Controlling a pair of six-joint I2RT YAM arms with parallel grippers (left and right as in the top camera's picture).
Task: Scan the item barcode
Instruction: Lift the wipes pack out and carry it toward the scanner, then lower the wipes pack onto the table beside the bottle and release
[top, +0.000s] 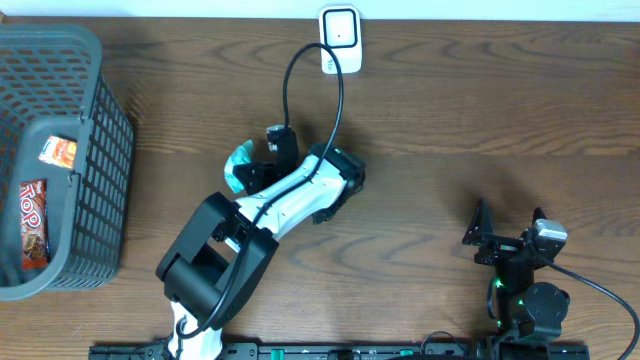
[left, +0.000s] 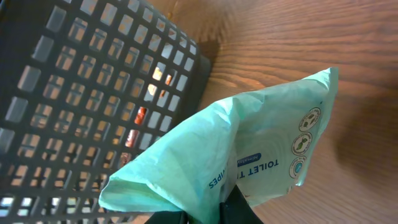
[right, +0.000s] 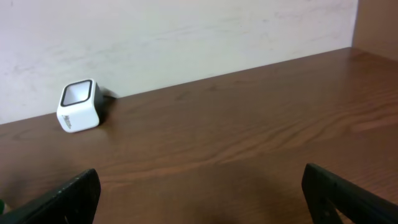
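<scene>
Wipes pack (left: 249, 155): soft pale-green plastic pouch, "TOILET" printed on it, held off the table in mid-scene, just left of the left arm's wrist. It is crumpled and folded where it is gripped, and the free end fans up and out. No barcode shows on the face the left wrist camera sees; it is probably on another side, can't tell.

Handling judgement: light, floppy, slick film. It will sag and twist, so the printed face won't stay flat unless pinched near a sealed edge or corner. Take hold at the seam, not the belly, and leave the barcode panel uncovered. Not fragile. The risks are slipping out, or the film creasing over the code.

Left gripper (top: 255, 170): jaws pressed together, pinching the bunched lower end of the wipes pack.

Scanner (top: 340, 35): small white cube with a dark window, at the far edge of the table against the wall, well apart from the pack. The pack probably needs carrying far and right, with the barcode turned to that window.

Basket (top: 100, 150): dark plastic mesh, far left, near the pack but not touching it. Snack bar (top: 32, 220) and orange packet (top: 58, 150) lie inside.

Right gripper (top: 480, 240): near right, jaws spread wide, holding nothing, raised well above bare wood and pointed toward the scanner.
</scene>
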